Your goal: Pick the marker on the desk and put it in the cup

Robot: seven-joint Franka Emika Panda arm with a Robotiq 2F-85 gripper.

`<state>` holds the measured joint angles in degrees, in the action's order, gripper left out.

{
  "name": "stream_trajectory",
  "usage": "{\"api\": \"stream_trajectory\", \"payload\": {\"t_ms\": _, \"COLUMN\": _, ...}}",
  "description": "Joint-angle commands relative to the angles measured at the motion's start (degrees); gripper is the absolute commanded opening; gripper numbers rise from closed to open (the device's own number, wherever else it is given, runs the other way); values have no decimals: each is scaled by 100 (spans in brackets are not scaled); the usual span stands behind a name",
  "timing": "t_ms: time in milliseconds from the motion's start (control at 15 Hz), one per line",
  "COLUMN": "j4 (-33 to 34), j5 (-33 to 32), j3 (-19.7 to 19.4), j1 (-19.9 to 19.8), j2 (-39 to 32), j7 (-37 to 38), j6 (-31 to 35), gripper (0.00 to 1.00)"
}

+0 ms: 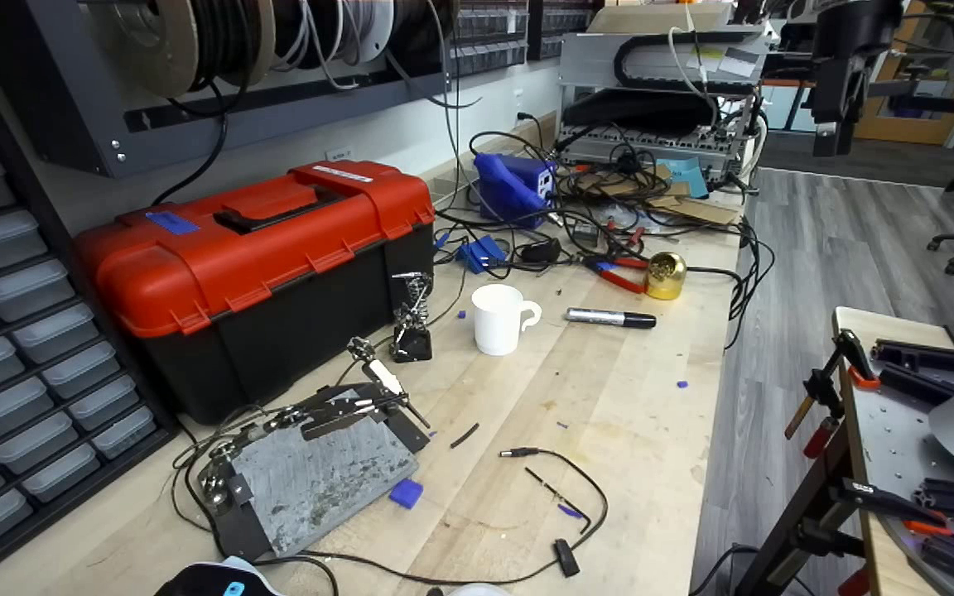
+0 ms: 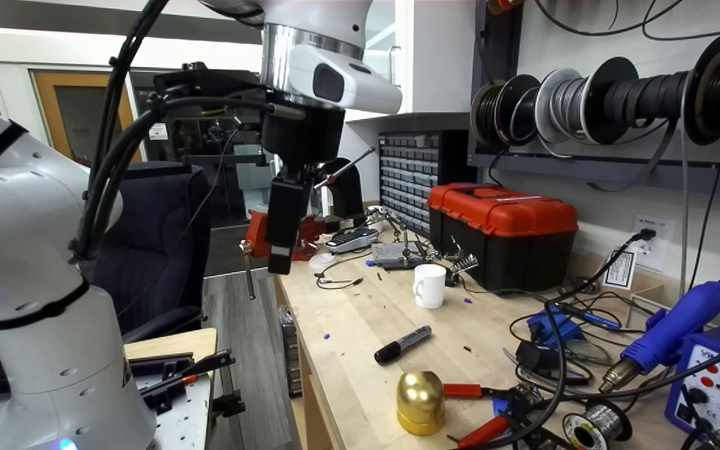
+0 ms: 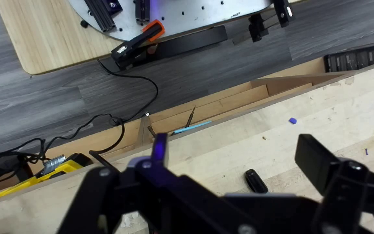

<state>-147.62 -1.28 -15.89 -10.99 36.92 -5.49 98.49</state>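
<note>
The marker has a grey barrel and a black cap. It lies on the desk (image 1: 626, 447) in both exterior views (image 1: 609, 318) (image 2: 404, 344). In the wrist view only its black cap (image 3: 255, 181) shows, the rest hidden behind the gripper body. The cup, a white mug, stands upright near the marker in both exterior views (image 1: 498, 321) (image 2: 429, 286). It is not visible in the wrist view. My gripper is high above the desk's edge side in both exterior views (image 1: 833, 136) (image 2: 280, 259). In the wrist view the gripper (image 3: 234, 146) is open, with nothing between its fingers.
A red and black toolbox (image 1: 278, 281) stands behind the cup. A gold tip cleaner (image 2: 421, 403) and red-handled pliers (image 2: 485, 431) lie near the marker. Cables and a blue soldering station (image 1: 518, 186) crowd one end. A metal plate (image 1: 324, 476) lies at the other end.
</note>
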Motion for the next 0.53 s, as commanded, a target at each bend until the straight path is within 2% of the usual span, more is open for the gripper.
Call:
{"api": "stream_trajectory", "payload": {"t_ms": 0, "j4": -55, "j5": -91, "j3": 46, "j1": 153, "j2": -349, "j7": -567, "j6": 648, "gripper": 100}}
{"api": "stream_trajectory", "payload": {"t_ms": 400, "j4": -104, "j5": 83, "j3": 95, "j1": 328, "j2": -621, "j7": -574, "j6": 868, "gripper": 100}}
{"api": "stream_trajectory", "payload": {"t_ms": 467, "j4": -145, "j5": 136, "j3": 126, "j1": 420, "j2": -710, "j7": -729, "j6": 1106, "gripper": 100}}
